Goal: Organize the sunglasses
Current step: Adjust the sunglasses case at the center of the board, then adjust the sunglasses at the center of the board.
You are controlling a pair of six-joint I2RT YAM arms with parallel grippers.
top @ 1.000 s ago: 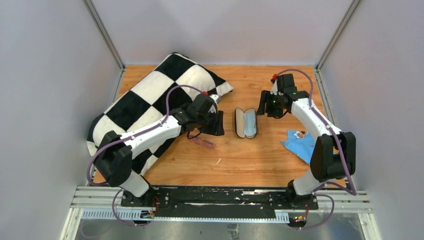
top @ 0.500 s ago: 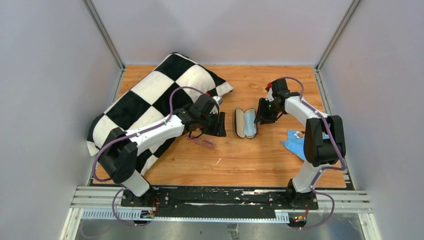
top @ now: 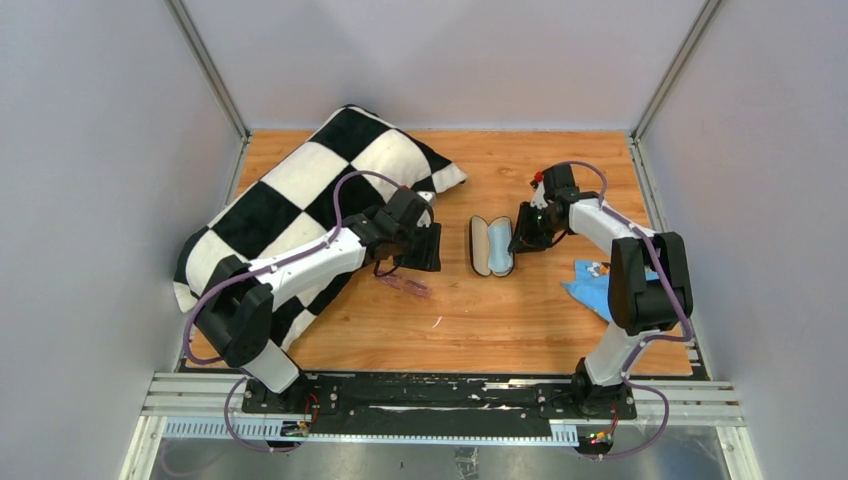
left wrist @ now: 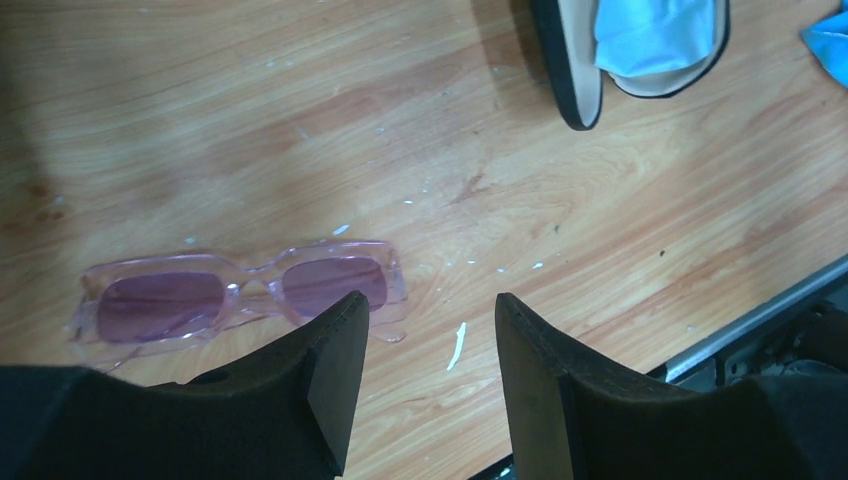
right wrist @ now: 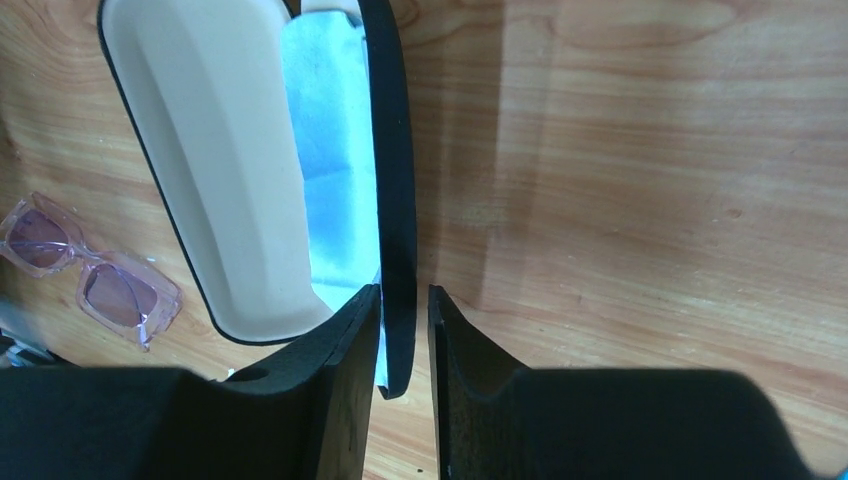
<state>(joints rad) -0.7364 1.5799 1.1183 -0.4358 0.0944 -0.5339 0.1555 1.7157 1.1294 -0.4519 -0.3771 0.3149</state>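
Observation:
The sunglasses, a pale pink-purple folded pair, lie flat on the wooden table; the left wrist view has them just beyond my left finger. My left gripper hovers over them, open and holding nothing. The dark glasses case lies open at mid-table, tan lining up, with a light blue cloth inside. My right gripper straddles the case's right rim with the jaws narrow: the inner finger meets the rim and a thin gap shows at the outer finger. The sunglasses lie left of the case.
A black-and-white checkered pillow fills the left rear of the table, under my left arm. Another blue cloth with a printed patch lies at the right near my right arm's base. Grey walls enclose the table on three sides.
My right gripper came down and left onto the case's right edge while its jaws narrowed around the rim. My left gripper edged slightly left and down; the sunglasses and case have not moved.

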